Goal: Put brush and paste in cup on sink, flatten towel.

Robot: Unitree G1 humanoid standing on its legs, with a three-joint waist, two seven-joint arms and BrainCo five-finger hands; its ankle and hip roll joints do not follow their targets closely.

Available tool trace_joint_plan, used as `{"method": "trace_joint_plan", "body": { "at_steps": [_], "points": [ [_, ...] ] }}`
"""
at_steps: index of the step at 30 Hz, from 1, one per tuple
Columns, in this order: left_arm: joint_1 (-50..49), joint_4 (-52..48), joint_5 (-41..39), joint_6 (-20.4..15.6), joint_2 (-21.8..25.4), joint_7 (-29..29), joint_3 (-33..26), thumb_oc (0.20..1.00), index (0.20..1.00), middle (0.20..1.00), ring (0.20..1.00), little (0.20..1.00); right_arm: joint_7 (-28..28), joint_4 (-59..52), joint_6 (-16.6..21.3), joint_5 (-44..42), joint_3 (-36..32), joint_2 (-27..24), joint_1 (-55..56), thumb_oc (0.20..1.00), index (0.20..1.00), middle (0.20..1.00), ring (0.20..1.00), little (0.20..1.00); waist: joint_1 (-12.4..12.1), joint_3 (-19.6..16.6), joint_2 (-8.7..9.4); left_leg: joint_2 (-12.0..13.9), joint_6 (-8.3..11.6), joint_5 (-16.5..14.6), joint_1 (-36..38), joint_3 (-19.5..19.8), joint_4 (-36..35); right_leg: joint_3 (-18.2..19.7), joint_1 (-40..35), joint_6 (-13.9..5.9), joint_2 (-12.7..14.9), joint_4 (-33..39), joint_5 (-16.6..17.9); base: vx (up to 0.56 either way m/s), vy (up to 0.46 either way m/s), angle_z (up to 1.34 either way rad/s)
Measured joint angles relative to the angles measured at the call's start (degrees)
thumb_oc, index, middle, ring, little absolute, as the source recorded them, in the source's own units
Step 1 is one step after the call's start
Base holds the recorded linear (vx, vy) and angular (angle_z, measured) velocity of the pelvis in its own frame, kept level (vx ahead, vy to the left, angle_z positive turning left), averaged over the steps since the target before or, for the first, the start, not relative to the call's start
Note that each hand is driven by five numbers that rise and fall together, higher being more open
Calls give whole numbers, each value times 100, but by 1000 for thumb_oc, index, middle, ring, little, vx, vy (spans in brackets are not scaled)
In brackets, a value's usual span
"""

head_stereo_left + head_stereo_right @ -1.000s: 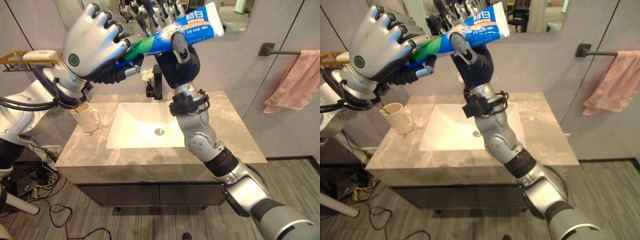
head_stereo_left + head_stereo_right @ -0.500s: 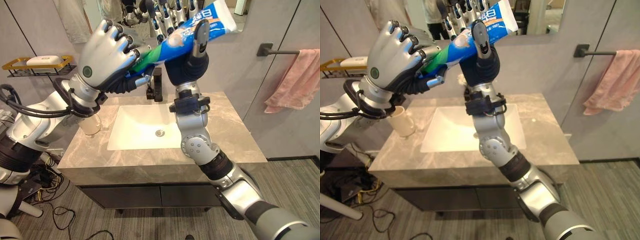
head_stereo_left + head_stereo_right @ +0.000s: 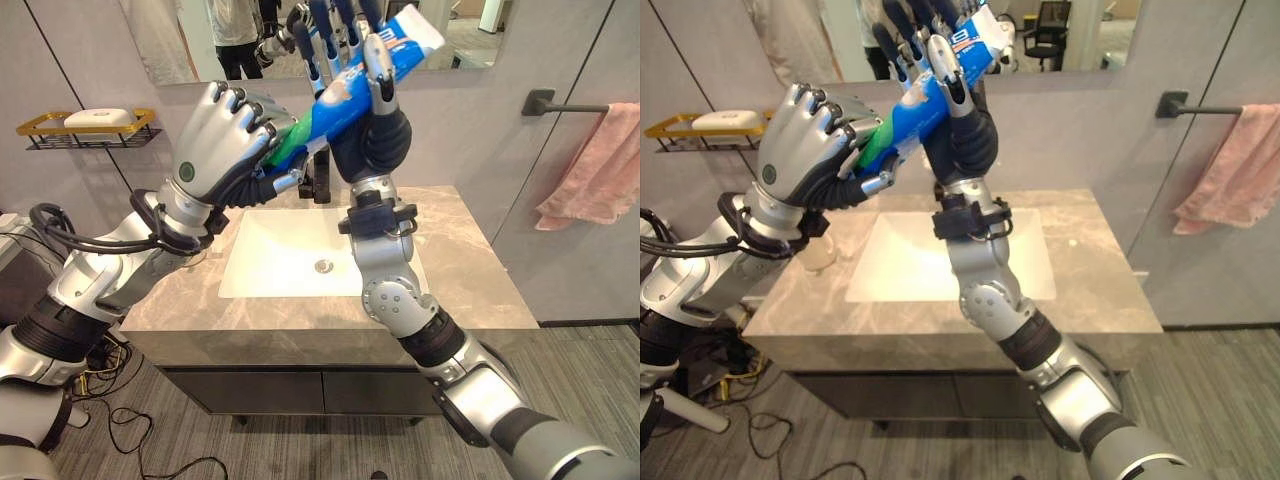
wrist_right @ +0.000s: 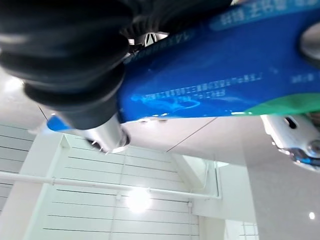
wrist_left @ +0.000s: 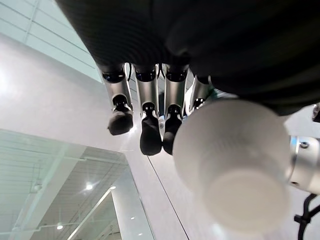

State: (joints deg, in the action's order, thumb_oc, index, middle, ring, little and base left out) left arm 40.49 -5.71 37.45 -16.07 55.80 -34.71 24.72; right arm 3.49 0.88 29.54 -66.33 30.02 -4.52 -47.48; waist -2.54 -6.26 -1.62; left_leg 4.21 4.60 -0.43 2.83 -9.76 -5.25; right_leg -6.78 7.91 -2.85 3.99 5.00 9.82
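Observation:
A blue toothpaste tube (image 3: 345, 92) with a green end is held in the air above the sink basin (image 3: 290, 255), tilted steeply with its flat end up. My left hand (image 3: 215, 140) is curled round the green cap end, and its wrist view shows the white cap (image 5: 230, 160) beside the bent fingers. My right hand (image 3: 375, 140) is closing round the tube's blue middle (image 4: 225, 85), thumb pressed across the front. The cream cup (image 3: 821, 257) stands on the counter left of the basin, mostly hidden behind my left wrist. A pink towel (image 3: 590, 170) hangs bunched on a wall bar at the right.
A black faucet (image 3: 321, 182) stands behind the basin. On the left wall a gold wire shelf (image 3: 85, 130) carries a white soap bar. A mirror hangs above the grey marble counter (image 3: 460, 260), with dark drawers below it.
The tube has swung from nearly level to steeply tilted. My right hand has begun to close, and my left hand has kept its grip, dropped lower and moved toward the middle. The camera has also shifted.

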Motion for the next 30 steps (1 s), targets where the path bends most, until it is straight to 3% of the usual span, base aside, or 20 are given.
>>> {"method": "trace_joint_plan", "body": {
  "at_steps": [7,8,9,10,11,15,16,17,19,20,24,26,27,30],
  "points": [
    [-377,-45,-65,-8,-60,19,-154,216,216,216,216,216,140,6,-25,32,46,161,219,200,200,200,200,200,-5,-56,103,2,1,-1,-3,5,-1,-1,-1,3,-2,3,-5,0,0,0],
    [-420,-49,-72,-9,-67,18,-166,300,300,300,300,300,156,7,-30,40,46,185,250,200,200,200,200,200,-5,-63,116,0,1,-2,-2,5,-1,-1,-1,0,0,5,-8,0,0,0],
    [-585,-79,-89,-10,-170,19,-322,501,501,501,501,501,209,10,-41,139,43,227,305,200,200,200,200,200,-14,-62,132,0,1,-3,0,5,-1,-1,-4,-28,1,16,-28,0,0,0],
    [-727,-101,-101,-2,-279,14,-464,533,533,533,533,533,275,11,-42,190,42,248,359,200,200,200,200,200,-23,-58,147,1,1,-2,2,5,-1,-2,-4,-28,0,26,-28,0,0,0],
    [-892,-109,-103,1,-307,14,-580,1000,1000,1000,1000,1000,332,51,-52,192,43,240,430,200,200,200,200,200,-38,-35,189,7,1,0,2,5,2,-3,-5,-25,-6,39,-28,-36,0,1],
    [-1195,-189,-164,7,-364,13,-865,1000,1000,1000,1000,1000,448,245,-53,199,-31,153,621,200,200,200,200,200,-174,263,370,29,-4,-162,-110,115,415,-65,-125,10,10,-3,-23,-37,42,9],
    [-1269,-277,-283,9,-356,13,-1001,1000,1000,1000,1000,1000,522,267,-60,220,-73,137,638,200,200,200,200,200,-345,439,449,6,-10,-164,-103,144,436,-96,-160,32,36,-4,-33,-15,119,14],
    [-1329,-367,-303,10,-350,11,-1089,1000,1000,1000,1000,1000,522,267,-60,243,-87,150,639,200,200,200,200,200,-358,478,460,0,-23,-176,-107,147,460,-97,-170,31,44,-4,-33,-5,129,12],
    [-2279,-959,-503,-60,-686,4,-2133,1000,1000,1000,1000,1000,559,210,-67,463,-176,74,672,200,200,200,200,200,-387,687,449,-35,-115,-324,-207,260,651,-171,-199,-15,111,-105,-93,24,104,17],
    [-2540,-1077,-639,-65,-838,-3,-2358,1000,1000,1000,1000,1000,614,196,-64,508,-286,26,711,200,200,200,200,200,-417,735,449,-50,-119,-334,-210,314,680,-209,-201,-24,138,-171,-132,32,86,31],
    [-3897,-1233,-2023,-387,-1324,15,-3128,1000,1000,1000,1000,1000,1005,175,-72,942,-923,-374,845,200,200,200,200,200,-799,834,516,-152,-164,-360,-257,508,720,-399,-211,-124,283,-351,-253,24,86,30],
    [-4085,-1234,-2571,-456,-1574,31,-3184,1000,1000,1000,1000,1000,1086,162,-69,1135,-1101,-512,845,200,200,200,200,200,-881,886,561,-205,-189,-338,-289,656,768,-537,-204,-166,365,-418,-305,6,73,38],
    [-4236,-1187,-2921,-582,-1628,156,-3260,1000,1000,1000,1000,1000,1171,168,-125,1265,-1121,-600,812,200,200,200,200,200,-1050,959,598,-247,-219,-364,-304,692,810,-564,-212,-188,410,-489,-329,1,78,22],
    [-4552,-1123,-3400,-660,-1707,420,-3335,1000,1000,1000,1000,1000,1267,177,-131,1546,-1188,-701,699,200,200,200,200,200,-1137,1068,635,-310,-241,-375,-350,782,860,-662,-222,-213,497,-536,-359,2,55,19]
  ]
}}
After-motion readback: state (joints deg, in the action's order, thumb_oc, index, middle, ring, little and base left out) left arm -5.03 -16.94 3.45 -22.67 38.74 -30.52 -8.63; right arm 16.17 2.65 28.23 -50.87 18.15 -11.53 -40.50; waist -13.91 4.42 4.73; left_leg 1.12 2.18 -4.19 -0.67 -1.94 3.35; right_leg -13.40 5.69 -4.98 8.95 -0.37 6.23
